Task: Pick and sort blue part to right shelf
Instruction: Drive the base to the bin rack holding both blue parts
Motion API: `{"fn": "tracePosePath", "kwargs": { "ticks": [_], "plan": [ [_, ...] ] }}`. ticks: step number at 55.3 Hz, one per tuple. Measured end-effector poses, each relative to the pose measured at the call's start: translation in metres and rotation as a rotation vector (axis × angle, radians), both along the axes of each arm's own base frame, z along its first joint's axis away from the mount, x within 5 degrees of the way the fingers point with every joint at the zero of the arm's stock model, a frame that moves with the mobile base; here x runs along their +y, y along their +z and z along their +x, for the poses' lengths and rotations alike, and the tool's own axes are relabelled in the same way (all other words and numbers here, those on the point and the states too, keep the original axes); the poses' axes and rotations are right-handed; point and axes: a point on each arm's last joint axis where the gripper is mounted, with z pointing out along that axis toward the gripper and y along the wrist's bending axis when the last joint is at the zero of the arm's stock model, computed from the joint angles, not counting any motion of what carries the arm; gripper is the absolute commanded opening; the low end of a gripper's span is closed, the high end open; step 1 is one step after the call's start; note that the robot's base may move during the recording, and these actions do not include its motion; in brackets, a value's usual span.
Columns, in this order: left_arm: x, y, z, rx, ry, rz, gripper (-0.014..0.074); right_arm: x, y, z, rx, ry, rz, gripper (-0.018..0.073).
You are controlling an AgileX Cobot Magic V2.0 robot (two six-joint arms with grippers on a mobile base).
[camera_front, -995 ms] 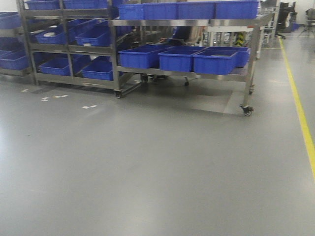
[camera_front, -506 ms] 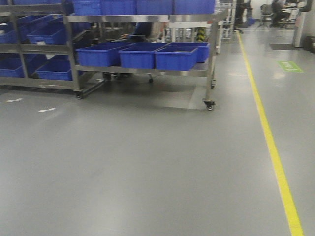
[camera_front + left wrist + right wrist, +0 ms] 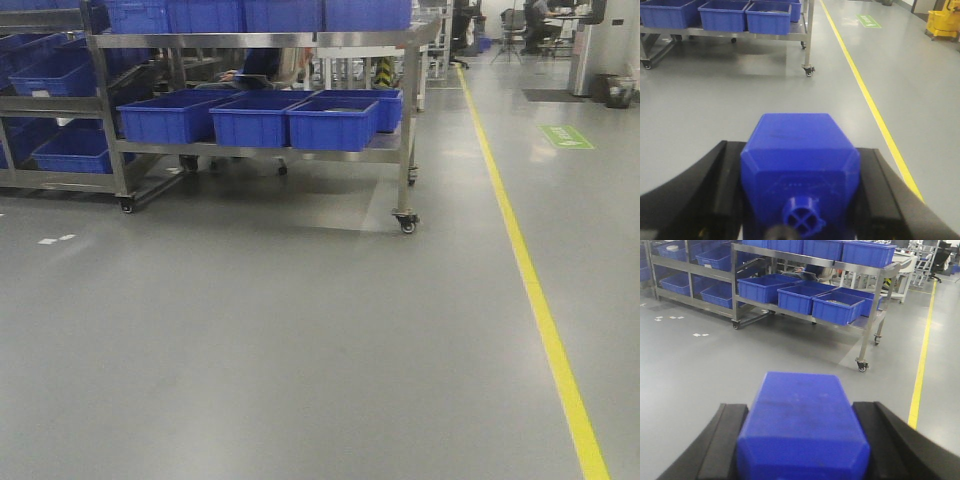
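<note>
A smooth grey floor (image 3: 300,350) reflects soft overhead light, with a yellow painted line (image 3: 540,310) running along its right side. A green rectangular floor marking (image 3: 566,137) lies beyond the line, and a yellow plastic mop bucket (image 3: 944,22) stands further right.

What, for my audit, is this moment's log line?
left jaws shut on blue part | right jaws shut on second blue part | right shelf ahead, not reached

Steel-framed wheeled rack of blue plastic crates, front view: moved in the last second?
No. The steel rack and yellow floor line both slid left in frame together; the camera turned right, not the rack.
</note>
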Motion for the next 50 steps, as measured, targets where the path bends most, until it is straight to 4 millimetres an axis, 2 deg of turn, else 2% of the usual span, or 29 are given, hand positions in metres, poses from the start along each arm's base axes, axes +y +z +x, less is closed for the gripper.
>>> {"fn": "tracePosePath", "kwargs": {
  "ticks": [50],
  "plan": [
    [0.0, -0.0007, 0.0001, 0.002, 0.0, 0.001, 0.025, 0.0, 0.0, 0.0, 0.0, 0.0, 0.0, 0.0185]
  ]
}}
